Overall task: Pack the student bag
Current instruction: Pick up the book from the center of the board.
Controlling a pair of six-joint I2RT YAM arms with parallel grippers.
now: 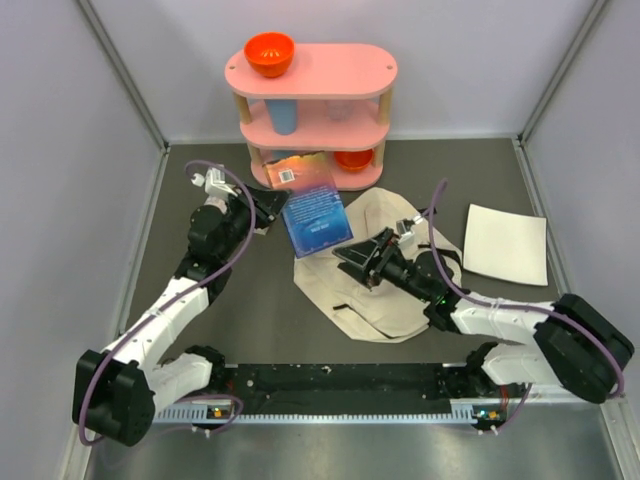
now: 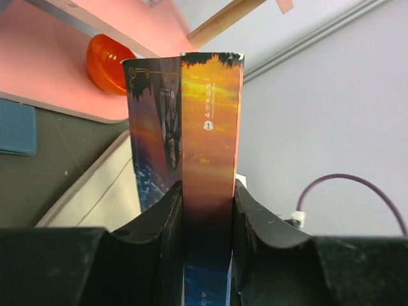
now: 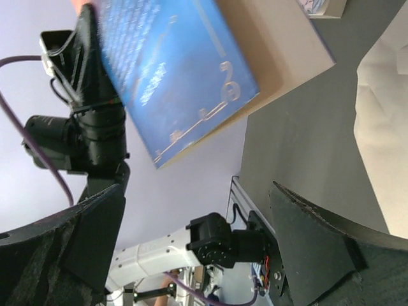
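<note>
In the lower centre of the top view, the student bag (image 1: pixel 385 305) lies flat on the dark table (image 1: pixel 250 320). The right gripper (image 1: pixel 373 262) is over its upper part, 2 fingers spread wide with nothing between them. A white sheet (image 1: pixel 505 243) lies at right. Up and left, the left gripper (image 2: pixel 207 197) is clamped on a blue-and-orange book (image 1: pixel 315 210) that seems to overhang the bag's edge, and behind stands a pink 3-tier shelf (image 1: pixel 312 75).

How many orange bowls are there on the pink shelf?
2. One orange bowl sits on the top level of the pink shelf, at the left end; the other is on the bottom level, toward the right. The book may hide more.
</note>
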